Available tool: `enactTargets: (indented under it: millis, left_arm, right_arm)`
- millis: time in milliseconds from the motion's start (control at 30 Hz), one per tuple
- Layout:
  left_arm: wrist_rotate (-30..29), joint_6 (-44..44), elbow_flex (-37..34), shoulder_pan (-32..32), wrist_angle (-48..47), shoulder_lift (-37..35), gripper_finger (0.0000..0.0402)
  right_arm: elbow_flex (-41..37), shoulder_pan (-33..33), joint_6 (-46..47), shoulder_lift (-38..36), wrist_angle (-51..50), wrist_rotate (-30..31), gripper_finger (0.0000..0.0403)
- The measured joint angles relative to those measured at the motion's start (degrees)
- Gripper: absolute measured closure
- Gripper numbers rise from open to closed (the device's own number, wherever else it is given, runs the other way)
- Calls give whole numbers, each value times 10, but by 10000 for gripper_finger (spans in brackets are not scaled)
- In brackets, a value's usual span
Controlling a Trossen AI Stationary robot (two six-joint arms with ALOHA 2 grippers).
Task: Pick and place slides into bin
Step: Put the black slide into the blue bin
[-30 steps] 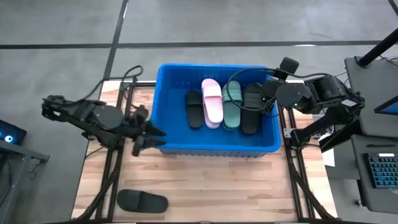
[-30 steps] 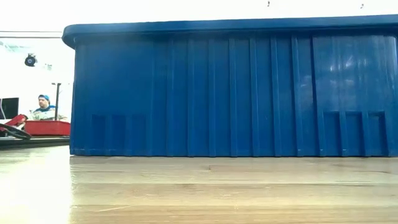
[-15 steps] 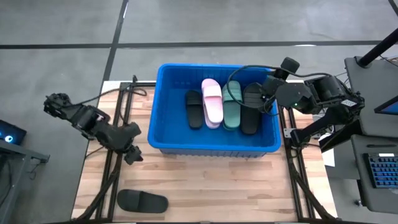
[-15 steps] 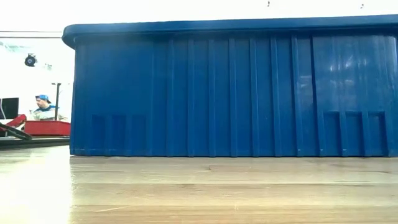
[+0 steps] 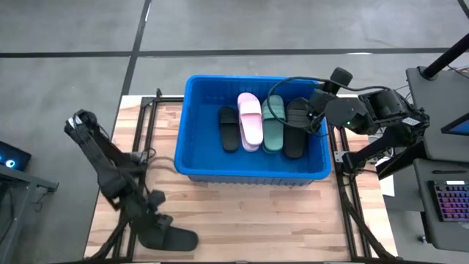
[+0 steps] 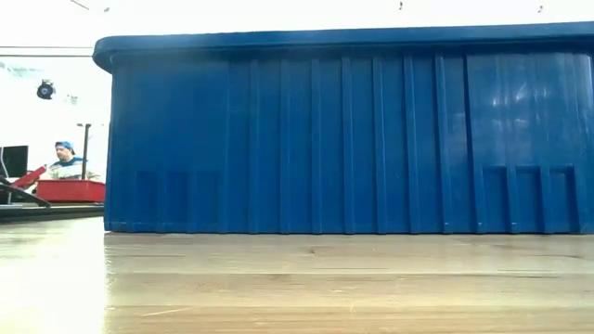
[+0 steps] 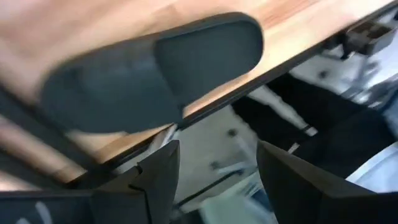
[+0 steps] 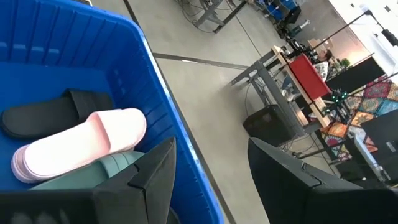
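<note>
Wooden table: black slide alone, left claw above.

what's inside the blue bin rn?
In the bin, four slides in a row: black, pink, green, black. The pink one looks stacked on another. Anything under them is covered. One black slide still lies outside on the table.

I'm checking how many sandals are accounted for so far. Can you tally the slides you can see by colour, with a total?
Black rubber slide sandals: 3, two in the bright blue plastic bin at and, one on the wooden table at
Light pink rubber slide sandals: a stack in the bin, counted as 1
Dark green rubber slide sandals: 1 visible in the bin
Total: 5
</note>
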Motion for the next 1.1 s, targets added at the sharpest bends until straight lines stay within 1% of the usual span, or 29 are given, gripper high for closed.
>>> enactTargets:
  millis: [67, 133, 233, 367, 533, 633, 700, 933, 1000, 1100]
  left_arm:
    - [-53, -45, -29, -29, 59, 12, 204]
    - [-82, -97, -48, -51, 101, 25, 204]
    - [-65, -114, -56, -58, 122, 49, 204]
    - [-66, -109, -47, -57, 112, 77, 204]
    - [-64, -130, -35, -57, 103, 102, 204]
    - [-64, -141, -16, -56, 72, 121, 204]
    - [-59, -145, 10, -54, 31, 135, 204]
    - [-49, -144, 138, -43, -137, 198, 204]
    - [-25, -143, 170, -37, -177, 228, 204]
    - [43, -132, 198, -28, -199, 273, 204]
  right_arm:
    - [0, 0, -13, 0, 0, 0, 211]
    - [0, 0, -24, 0, 0, 0, 211]
    - [0, 0, -35, 0, 0, 0, 211]
    - [0, 0, -36, 0, 0, 0, 211]
    - [0, 0, -46, 0, 0, 0, 211]
    - [0, 0, -46, 0, 0, 0, 211]
    - [0, 0, -46, 0, 0, 0, 211]
    - [-1, 0, -45, 0, 0, 0, 211]
    - [-1, 0, -39, 0, 0, 0, 211]
    - [-1, 0, -35, 0, 0, 0, 211]
